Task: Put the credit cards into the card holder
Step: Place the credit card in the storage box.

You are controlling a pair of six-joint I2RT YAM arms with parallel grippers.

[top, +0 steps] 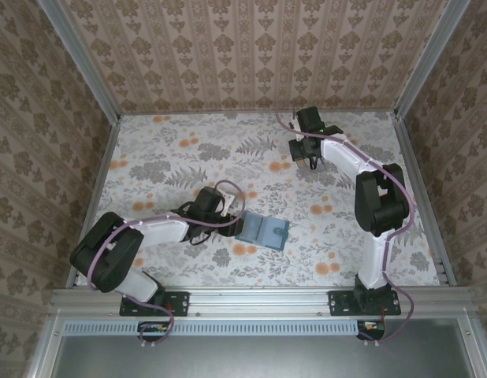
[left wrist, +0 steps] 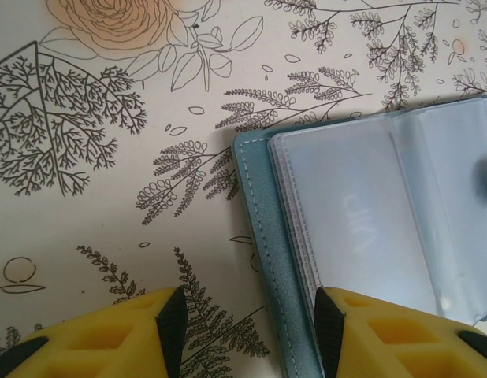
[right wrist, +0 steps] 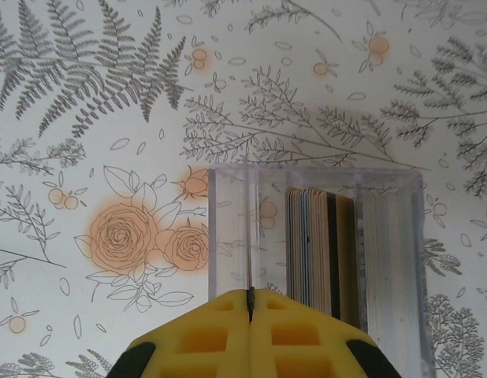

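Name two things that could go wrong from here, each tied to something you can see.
1. The credit cards stand packed tightly in the clear stand; the right gripper, now shut, could pull out several or tip the stand.
2. The open left gripper straddles the edge of the card holder; closing there could drag it or fold it shut.

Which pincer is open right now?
The left pincer, fingers spread over the teal card holder edge; the right pincer has its fingers pressed together.
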